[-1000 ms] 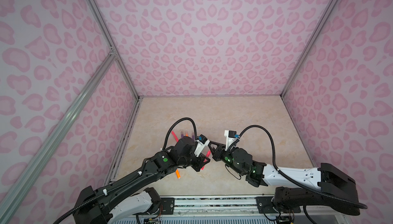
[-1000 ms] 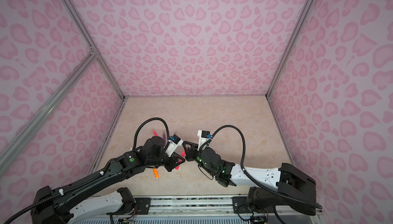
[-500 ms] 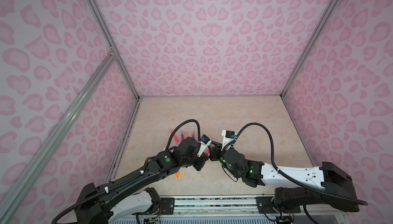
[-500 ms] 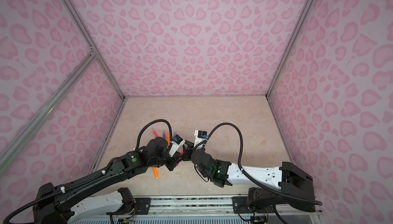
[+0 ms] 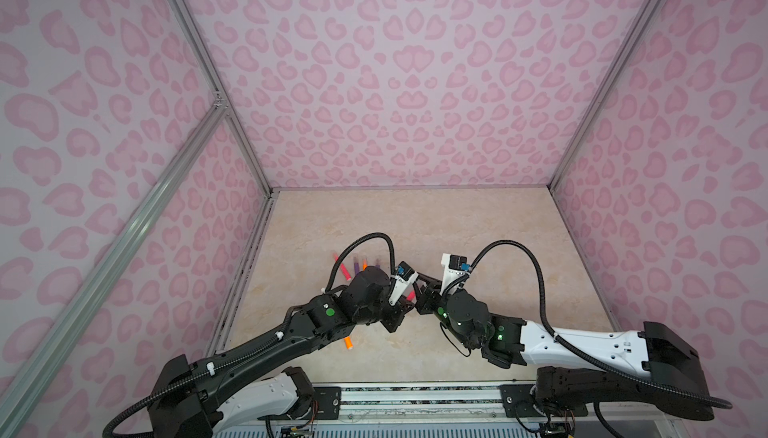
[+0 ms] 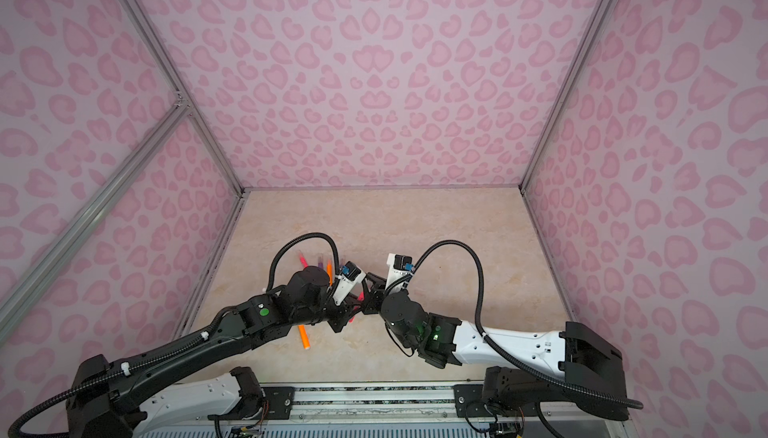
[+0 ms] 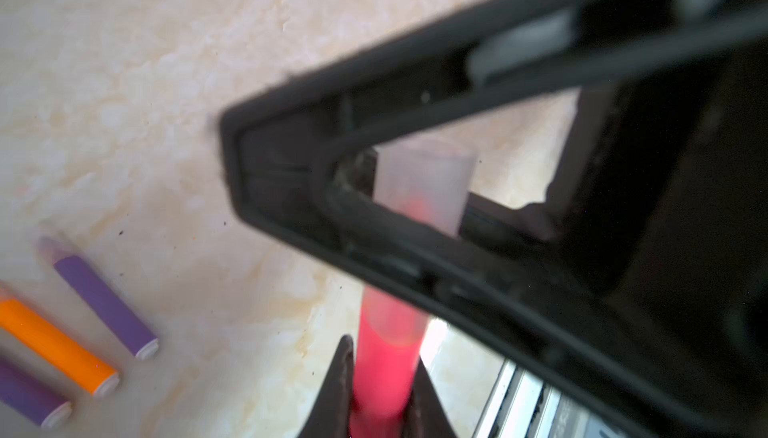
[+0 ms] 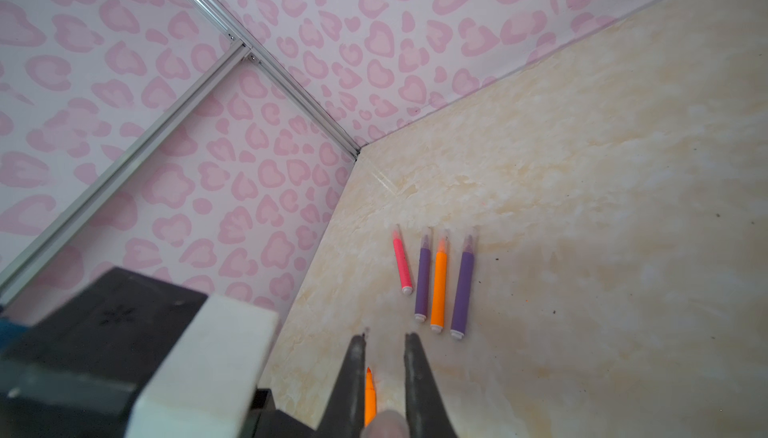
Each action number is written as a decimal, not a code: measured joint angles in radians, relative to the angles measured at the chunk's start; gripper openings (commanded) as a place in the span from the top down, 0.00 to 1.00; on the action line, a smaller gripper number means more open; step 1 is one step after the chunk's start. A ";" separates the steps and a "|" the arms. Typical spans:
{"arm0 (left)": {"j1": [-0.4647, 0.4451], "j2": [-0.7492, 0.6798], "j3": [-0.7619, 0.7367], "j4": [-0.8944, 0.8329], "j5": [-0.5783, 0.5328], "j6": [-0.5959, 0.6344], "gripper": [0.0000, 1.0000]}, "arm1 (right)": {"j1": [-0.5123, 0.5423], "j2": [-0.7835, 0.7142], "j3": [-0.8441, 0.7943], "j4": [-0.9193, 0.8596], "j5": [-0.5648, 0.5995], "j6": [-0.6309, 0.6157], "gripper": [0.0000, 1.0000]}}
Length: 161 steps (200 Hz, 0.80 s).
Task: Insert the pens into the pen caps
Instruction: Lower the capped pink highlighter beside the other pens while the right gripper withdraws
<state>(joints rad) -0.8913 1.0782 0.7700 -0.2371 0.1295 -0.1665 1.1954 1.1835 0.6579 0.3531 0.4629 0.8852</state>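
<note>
Your left gripper (image 7: 382,353) is clamped on a pink pen (image 7: 386,373), whose tip sits inside the clear pen cap (image 7: 424,182). Your right gripper (image 8: 387,336) stands only narrowly parted, pinching that cap's end between its fingers. The two meet above the worktop (image 5: 478,224), near its front middle. Just beyond them lies a row of four pens (image 8: 438,286), pink, purple, orange, purple, side by side with clear caps on their tips, left of the worktop's middle. A loose orange pen (image 6: 304,338) lies partly under the left arm (image 6: 199,340). Open worktop stretches to the right and toward the back wall.
</note>
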 measured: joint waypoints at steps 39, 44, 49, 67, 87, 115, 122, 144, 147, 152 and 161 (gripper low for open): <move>0.041 0.023 -0.001 0.245 -0.271 -0.122 0.96 | -0.059 -0.114 0.010 -0.217 -0.095 -0.079 0.29; 0.042 0.032 -0.001 0.254 -0.296 -0.131 0.96 | -0.070 -0.129 0.021 -0.236 -0.097 -0.094 0.27; 0.047 0.040 0.000 0.255 -0.321 -0.143 0.96 | -0.075 -0.141 0.030 -0.248 -0.101 -0.105 0.25; 0.062 0.092 0.020 0.236 -0.408 -0.186 0.96 | -0.110 -0.185 0.059 -0.302 -0.104 -0.146 0.20; 0.082 0.179 0.068 0.192 -0.480 -0.254 0.96 | -0.185 -0.218 0.079 -0.362 -0.101 -0.177 0.18; 0.136 0.338 0.128 0.084 -0.523 -0.357 0.96 | -0.317 -0.213 0.095 -0.422 -0.116 -0.214 0.18; 0.150 0.381 0.148 0.055 -0.521 -0.379 0.96 | -0.347 -0.204 0.095 -0.430 -0.115 -0.222 0.19; 0.181 0.520 0.220 -0.019 -0.500 -0.435 0.96 | -0.416 -0.169 0.069 -0.433 -0.124 -0.242 0.19; 0.183 0.539 0.230 -0.024 -0.496 -0.438 0.96 | -0.426 -0.163 0.063 -0.434 -0.127 -0.242 0.19; 0.185 0.569 0.248 -0.037 -0.484 -0.444 0.96 | -0.437 -0.155 0.054 -0.435 -0.131 -0.243 0.19; 0.190 0.616 0.273 -0.056 -0.462 -0.454 0.96 | -0.451 -0.145 0.042 -0.443 -0.135 -0.249 0.18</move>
<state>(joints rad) -0.7010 1.6947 1.0428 -0.2935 -0.3328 -0.6205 0.7448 1.0389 0.7002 -0.0898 0.3283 0.6365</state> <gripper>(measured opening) 0.173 0.812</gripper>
